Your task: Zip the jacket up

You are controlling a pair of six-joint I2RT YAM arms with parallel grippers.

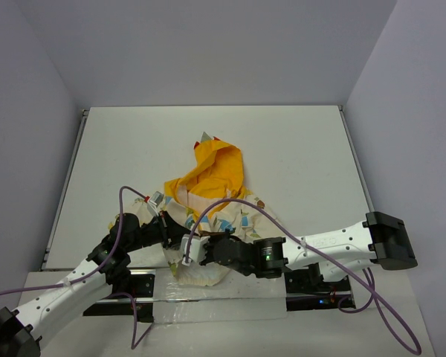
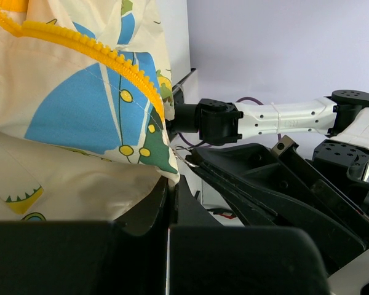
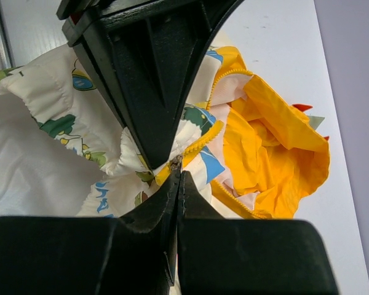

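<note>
- Pinching the near hem of the jacket, the left gripper has its fingers pressed together on cream fabric, at the end farthest from the hood.
- Just beside it, equally far from the hood, the right gripper is clamped on the bottom of the yellow zipper teeth. It may be holding the slider, though that is too small to tell.
- Toward the hood the zipper edges spread apart, with the orange lining showing.
- By my judgement nothing is zipped yet: joining the ends and the whole pull toward the hood are left.
- The jacket lies on the table, with the hood at its far end.
</note>
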